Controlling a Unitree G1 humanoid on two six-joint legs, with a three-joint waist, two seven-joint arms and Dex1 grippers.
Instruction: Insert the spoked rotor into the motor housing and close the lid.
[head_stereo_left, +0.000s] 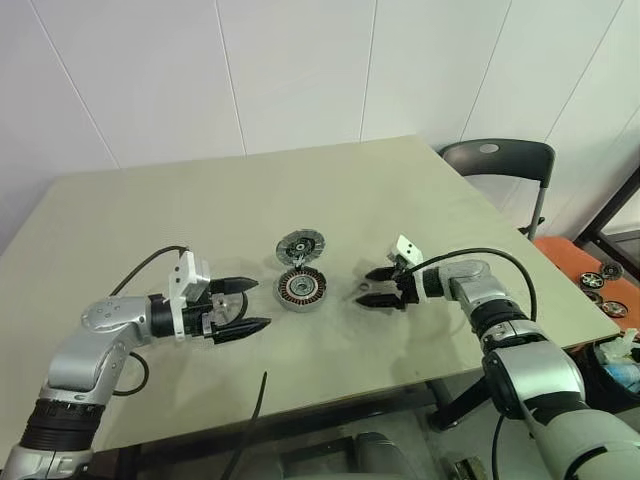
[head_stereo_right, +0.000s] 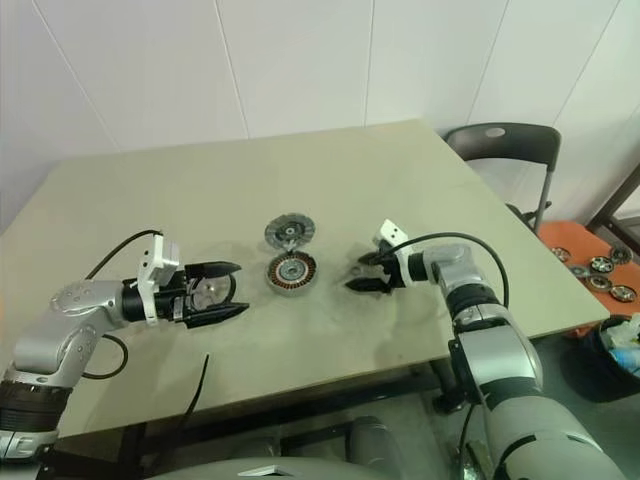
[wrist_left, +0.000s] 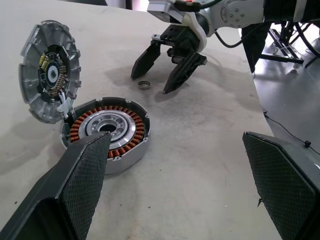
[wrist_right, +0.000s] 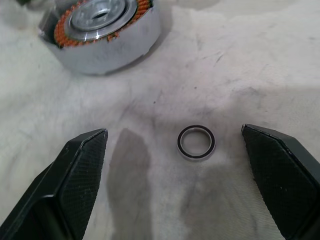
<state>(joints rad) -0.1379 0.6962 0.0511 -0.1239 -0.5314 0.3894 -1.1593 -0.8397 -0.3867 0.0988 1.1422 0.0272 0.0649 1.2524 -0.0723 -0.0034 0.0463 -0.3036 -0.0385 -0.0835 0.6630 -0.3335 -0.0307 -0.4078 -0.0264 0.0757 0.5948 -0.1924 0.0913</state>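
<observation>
Table (head_stereo_left: 420, 190): wide bare top all around housing.
Housing (head_stereo_left: 301, 289): mid-table, lid (head_stereo_left: 299, 246) hinged up at its far edge.
Left gripper (head_stereo_left: 244, 306): fingers spread, empty, beside housing.
Right gripper (head_stereo_left: 381, 286): fingers spread, straddling small ring (wrist_right: 196, 142) near housing.

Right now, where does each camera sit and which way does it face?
Left and right eye: head, looking down over the table, both arms showing.
Left wrist: along the open left gripper at the motor housing, hinged lid up, and the right gripper.
Right wrist: down between the open right gripper's fingers at a small ring.
Shared: housing and ring.
</observation>
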